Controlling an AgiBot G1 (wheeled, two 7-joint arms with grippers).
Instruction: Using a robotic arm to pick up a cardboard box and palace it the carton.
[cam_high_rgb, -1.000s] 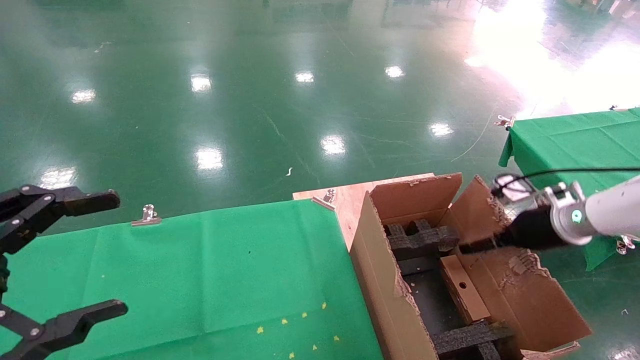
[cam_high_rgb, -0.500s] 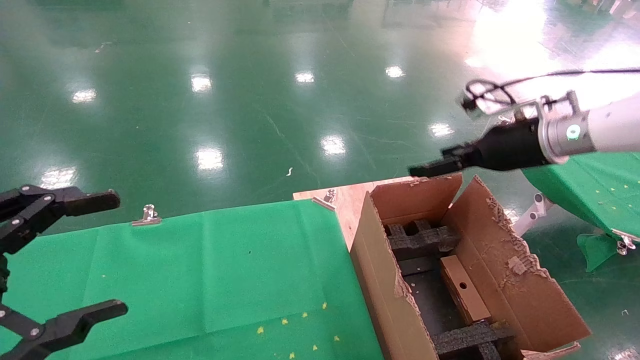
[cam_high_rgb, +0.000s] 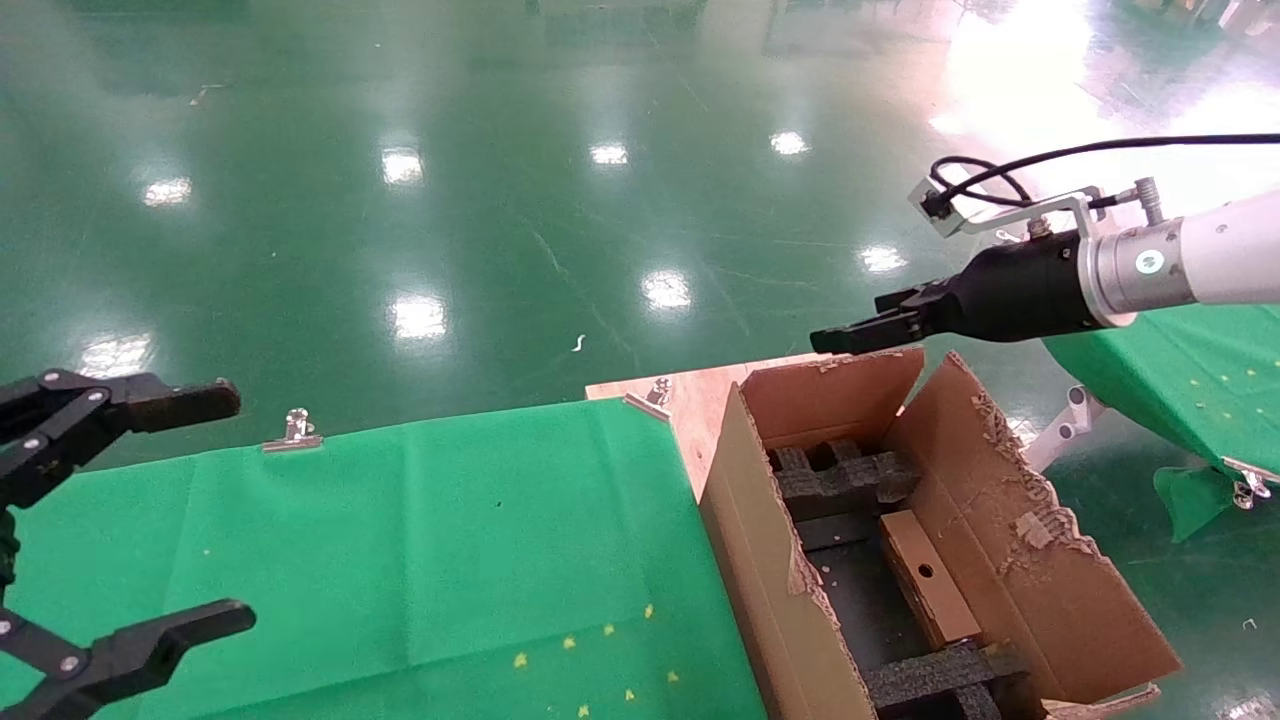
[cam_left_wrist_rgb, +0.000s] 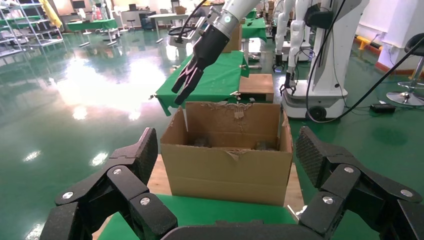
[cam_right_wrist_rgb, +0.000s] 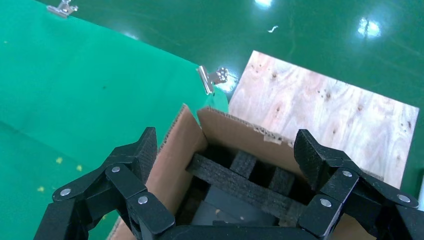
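The cardboard box (cam_high_rgb: 928, 578) is lying inside the carton (cam_high_rgb: 770, 560), between the black foam inserts (cam_high_rgb: 845, 478), so the placing step is judged done. The right gripper (cam_high_rgb: 850, 337) is being held above the carton's far flap, jaws spread and empty. Its long axis is running along the carton's length, holed side upward. Next, clearing away is probably called for.

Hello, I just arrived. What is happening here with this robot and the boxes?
The small cardboard box already lies inside the big carton, between black foam pieces. The right gripper hangs open and empty above the carton's far edge. The left gripper is parked open over the green table, holding nothing.
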